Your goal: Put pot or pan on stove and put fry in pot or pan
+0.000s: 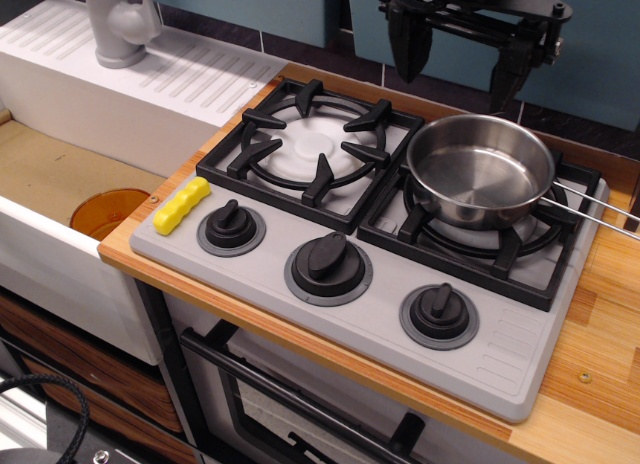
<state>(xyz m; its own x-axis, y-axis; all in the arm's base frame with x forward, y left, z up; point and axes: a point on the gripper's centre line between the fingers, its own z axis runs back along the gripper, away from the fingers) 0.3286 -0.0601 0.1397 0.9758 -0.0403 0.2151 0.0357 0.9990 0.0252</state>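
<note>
Single raised view, angled down across the stove (front corner nearest), fairly close, sink at left

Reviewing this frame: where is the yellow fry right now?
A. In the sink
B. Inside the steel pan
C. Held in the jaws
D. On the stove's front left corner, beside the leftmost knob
D. The fry lies on the grey stove next to the leftmost knob; the pan on the right burner is empty.
</note>
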